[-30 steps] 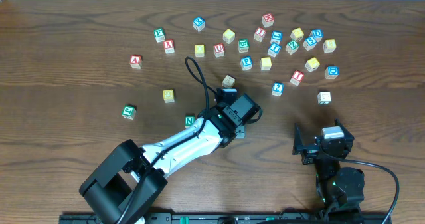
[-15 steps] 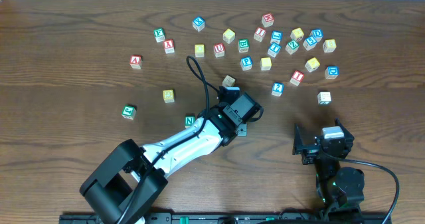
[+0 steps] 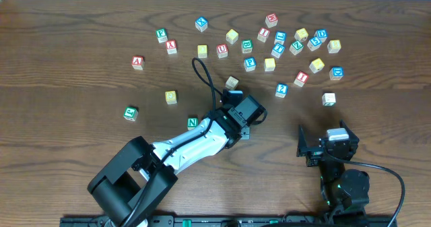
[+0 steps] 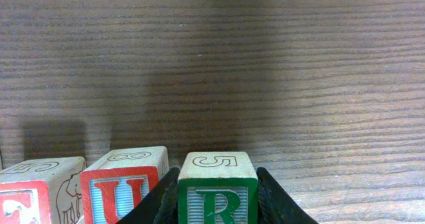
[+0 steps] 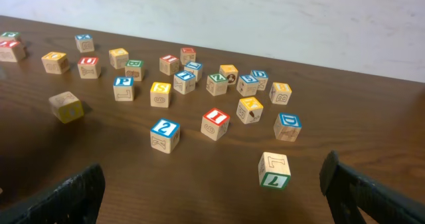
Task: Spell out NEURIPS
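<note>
In the left wrist view my left gripper [image 4: 217, 207] is shut on a green R block [image 4: 216, 174] that stands on the table. Next to it on the left is a red U block [image 4: 125, 184], then a red E block [image 4: 33, 194]. In the overhead view the left gripper [image 3: 240, 121] and arm cover these; only the green N block [image 3: 192, 122] shows at the row's left end. A red I block [image 3: 301, 78] [image 5: 215, 123] and a blue P block [image 3: 250, 64] [image 5: 123, 88] lie among the loose blocks. My right gripper [image 3: 324, 148] [image 5: 212, 197] is open and empty.
Several loose letter blocks are scattered across the far half of the table [image 3: 81, 153]. A green 7 block [image 5: 274, 170] and a blue 2 block [image 5: 165, 135] lie nearest the right gripper. A yellow block [image 3: 171, 97] and a green block [image 3: 130, 112] lie left of the row.
The left arm's rear link and cable have shifted slightly. The blocks and the right arm have not moved.
</note>
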`<action>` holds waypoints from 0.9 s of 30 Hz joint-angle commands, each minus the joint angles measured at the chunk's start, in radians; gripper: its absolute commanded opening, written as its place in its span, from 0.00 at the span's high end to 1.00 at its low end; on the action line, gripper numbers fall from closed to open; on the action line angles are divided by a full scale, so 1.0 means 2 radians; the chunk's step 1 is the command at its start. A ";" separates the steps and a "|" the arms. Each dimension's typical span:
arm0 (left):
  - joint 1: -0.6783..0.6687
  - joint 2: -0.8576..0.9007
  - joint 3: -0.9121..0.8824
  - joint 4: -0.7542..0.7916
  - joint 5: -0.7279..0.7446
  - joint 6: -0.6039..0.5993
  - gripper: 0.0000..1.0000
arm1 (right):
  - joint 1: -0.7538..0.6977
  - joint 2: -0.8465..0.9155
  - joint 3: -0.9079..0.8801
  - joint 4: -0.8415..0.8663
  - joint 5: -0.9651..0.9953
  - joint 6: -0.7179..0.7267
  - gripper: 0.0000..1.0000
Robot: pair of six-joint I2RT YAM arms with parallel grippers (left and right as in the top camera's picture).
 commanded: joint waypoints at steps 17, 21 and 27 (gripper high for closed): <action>0.001 0.016 -0.004 0.001 -0.017 0.007 0.93 | -0.002 -0.002 0.000 -0.002 -0.001 0.002 0.01; 0.001 0.016 -0.004 0.001 -0.020 0.007 0.93 | -0.002 -0.002 0.000 -0.002 -0.001 0.002 0.01; 0.001 0.016 -0.004 0.001 -0.020 0.007 0.93 | -0.002 -0.002 0.000 -0.002 -0.001 0.002 0.01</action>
